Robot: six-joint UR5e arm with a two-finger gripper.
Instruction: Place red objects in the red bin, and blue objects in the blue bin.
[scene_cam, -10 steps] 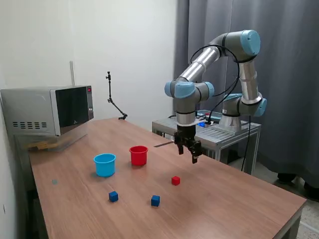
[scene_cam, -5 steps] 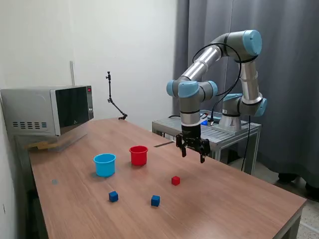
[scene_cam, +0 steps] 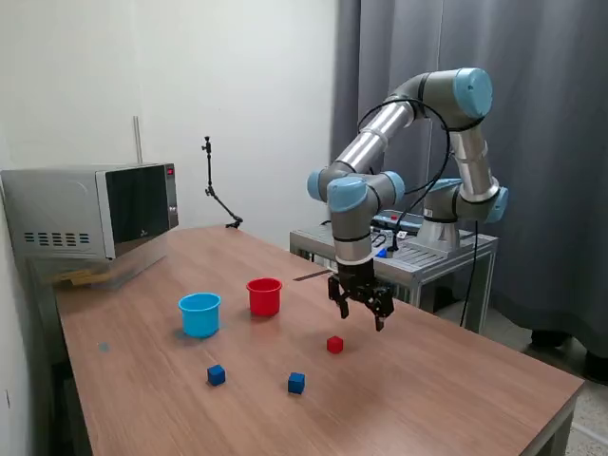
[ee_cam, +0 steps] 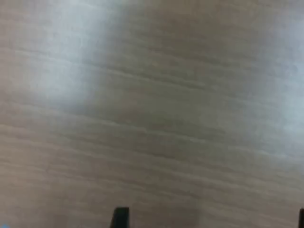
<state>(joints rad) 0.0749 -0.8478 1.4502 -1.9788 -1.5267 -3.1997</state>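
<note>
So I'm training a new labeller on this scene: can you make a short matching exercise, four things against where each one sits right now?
Things:
1. red cup
2. light blue cup
3. red cube
4. microwave

Places:
A. on the table just below the pincer, which hangs above it and holds nothing
B. far corner of the table, at the exterior view's left
C. just to the exterior view's left of the red cup
D. between the light blue cup and the pincer

Pairs: 1-D, 2-C, 3-A, 4-B
</note>
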